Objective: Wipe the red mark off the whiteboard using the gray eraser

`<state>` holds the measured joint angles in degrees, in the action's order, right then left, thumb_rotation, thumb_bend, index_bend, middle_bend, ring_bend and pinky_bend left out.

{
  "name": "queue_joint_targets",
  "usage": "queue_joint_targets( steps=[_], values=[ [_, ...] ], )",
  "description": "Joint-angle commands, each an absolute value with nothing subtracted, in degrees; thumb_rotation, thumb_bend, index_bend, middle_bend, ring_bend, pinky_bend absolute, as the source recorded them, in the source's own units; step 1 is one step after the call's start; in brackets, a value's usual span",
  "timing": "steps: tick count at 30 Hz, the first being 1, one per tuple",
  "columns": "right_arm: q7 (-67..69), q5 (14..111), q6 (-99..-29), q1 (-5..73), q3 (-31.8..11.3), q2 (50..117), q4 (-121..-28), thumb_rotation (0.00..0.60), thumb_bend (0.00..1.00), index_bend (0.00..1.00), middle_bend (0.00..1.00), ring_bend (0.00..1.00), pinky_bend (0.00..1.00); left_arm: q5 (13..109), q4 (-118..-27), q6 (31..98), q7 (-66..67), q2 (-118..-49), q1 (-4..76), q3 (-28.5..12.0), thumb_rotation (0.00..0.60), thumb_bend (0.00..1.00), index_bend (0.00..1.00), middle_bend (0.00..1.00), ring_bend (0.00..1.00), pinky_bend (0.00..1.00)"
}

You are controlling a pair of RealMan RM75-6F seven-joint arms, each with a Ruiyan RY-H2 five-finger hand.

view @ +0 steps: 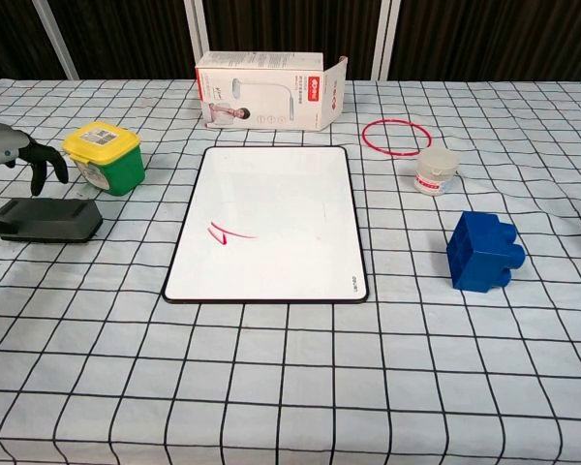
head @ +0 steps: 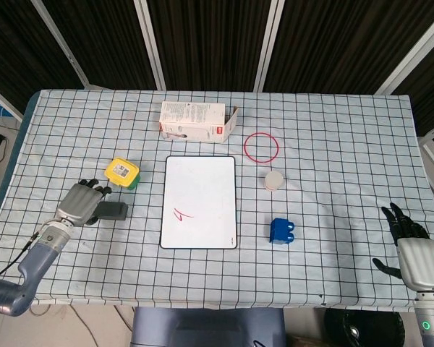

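The whiteboard [head: 202, 181] lies flat at the table's middle, with a small red mark [head: 182, 214] in its lower left part; the chest view shows the whiteboard [view: 281, 194] and the mark [view: 228, 232] too. The gray eraser [head: 116, 210] lies left of the board, also seen as a dark block [view: 56, 219] in the chest view. My left hand [head: 81, 202] hovers over the eraser's left end, fingers [view: 39, 165] spread and hanging above it, thumb beside its left side. My right hand [head: 414, 249] hovers open over the table's near right edge, far from the board.
A green tub with a yellow lid [head: 123, 173] stands just behind the eraser. A white carton [head: 195, 121] lies behind the board. Right of the board are a red ring [head: 262, 147], a small white jar [head: 274, 179] and a blue block [head: 281, 230].
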<state>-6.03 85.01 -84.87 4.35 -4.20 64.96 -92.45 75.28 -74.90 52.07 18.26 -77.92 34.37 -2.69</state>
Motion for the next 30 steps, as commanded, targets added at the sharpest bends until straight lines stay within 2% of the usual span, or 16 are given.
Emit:
queue_joint_targets(
  steps=[1,5,21,30],
  values=[
    [-6.04,84.98,-84.84,4.35,-4.19,64.95,-92.48,0.6,0.07,0.0,0.06,0.18,0.25,75.51,-74.61,51.92,18.06,-78.15,34.59,-2.59,0.6,0.13,0.29,0.41,0.2,0.31],
    [-6.06,84.89,-84.79,4.36,-4.2,64.94,-92.5,0.6,0.07,0.0,0.06,0.18,0.25,76.35,-73.96,51.5,17.58,-78.52,35.01,-2.16,0.6,0.16,0.29,0.41,0.2,0.31],
    [-5.76,84.67,-84.48,4.42,-4.16,64.74,-92.75,0.6,0.07,0.0,0.06,0.19,0.25,77.59,-72.49,51.22,17.83,-79.34,35.58,-1.14,0.6,0.17,0.33,0.42,0.22,0.31],
    [-5.65,84.6,-84.5,4.39,-4.16,64.71,-92.85,0.6,0.07,0.0,0.06,0.19,0.25,78.36,-72.39,51.54,17.46,-79.28,35.66,-0.8,0.6,0.21,0.4,0.49,0.23,0.31]
  ],
)
